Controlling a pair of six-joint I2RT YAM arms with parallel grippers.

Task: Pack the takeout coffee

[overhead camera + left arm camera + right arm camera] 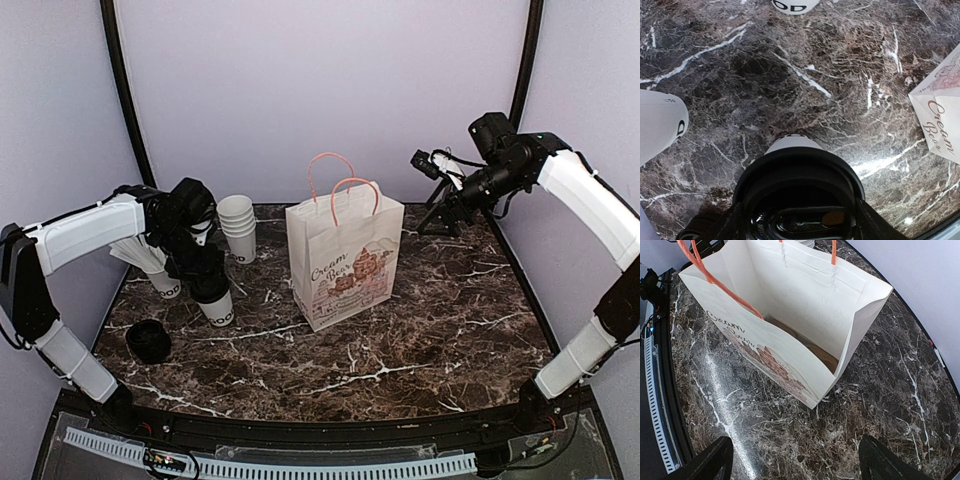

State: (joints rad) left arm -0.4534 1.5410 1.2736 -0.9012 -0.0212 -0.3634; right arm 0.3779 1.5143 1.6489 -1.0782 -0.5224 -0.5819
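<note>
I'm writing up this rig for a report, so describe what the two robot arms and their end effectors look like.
The left arm and right arm have smooth white shells on the long links and black joints, and thin black cables loop off them in places. The left end effector and right end effector are black, each with two fingers. No markings are legible.

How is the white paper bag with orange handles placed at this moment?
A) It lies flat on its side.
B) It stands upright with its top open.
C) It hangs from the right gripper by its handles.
B: the paper bag stands upright on the table with its top open, and the right gripper is open, apart from it.
</note>
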